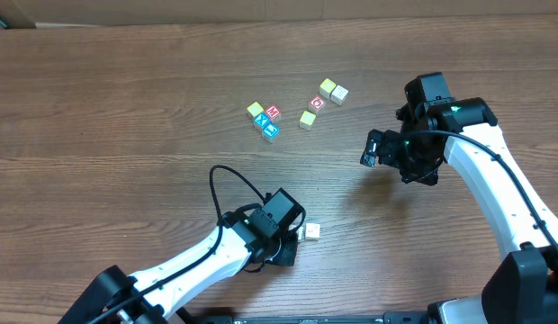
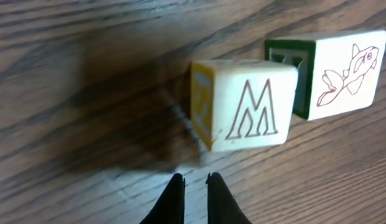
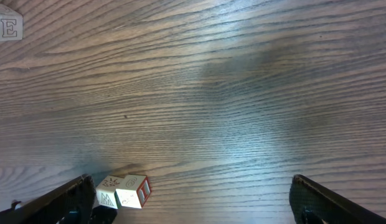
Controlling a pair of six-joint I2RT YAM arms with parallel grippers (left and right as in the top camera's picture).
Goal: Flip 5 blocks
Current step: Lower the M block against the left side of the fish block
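Nearest me, my left claw was drawn together, its two fingertips almost meeting with nothing between them, low over the near side of the table. Just beyond the tips, apart from them, sat the M block. It had a cream face with a red outlined M and a yellow face on its left. Close against its right stood the fish block, cream with a red line-drawn fish, its green side turned toward the M block. From overhead this pair showed only as one small pale spot just right of my left claw.

Farther out and to the right, my right claw hung over the table with its fingers spread wide apart, holding nothing. Its wrist camera caught a pale E block in the upper left corner of its view. I could not tell which of the far blocks that was.

Farthest from me, past the middle of the table, lay two loose groups. On the left were a yellow block, a red block just beside it, and two blue blocks close together on their near side. To the right lay a pale yellow block and a second red block. Farthest of all were a greenish block and a cream block, side by side.
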